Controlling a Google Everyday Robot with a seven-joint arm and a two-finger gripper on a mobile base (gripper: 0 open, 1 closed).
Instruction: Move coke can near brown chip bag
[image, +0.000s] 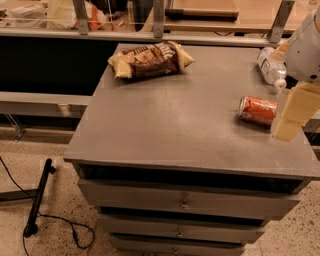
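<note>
The coke can (257, 110) lies on its side at the right of the grey cabinet top (175, 125), its silver end pointing left. The brown chip bag (150, 60) lies at the back left of the top, far from the can. My gripper (287, 127) hangs at the right edge, cream-coloured, just right of the can and partly in front of its right end. The white arm (305, 47) rises above it at the frame's right side.
A clear plastic water bottle (272, 65) lies at the back right, behind the can. The cabinet has several drawers (185, 202) below. A glass-fronted counter (150, 20) runs behind. A black cable and stand (37, 205) lie on the floor at left.
</note>
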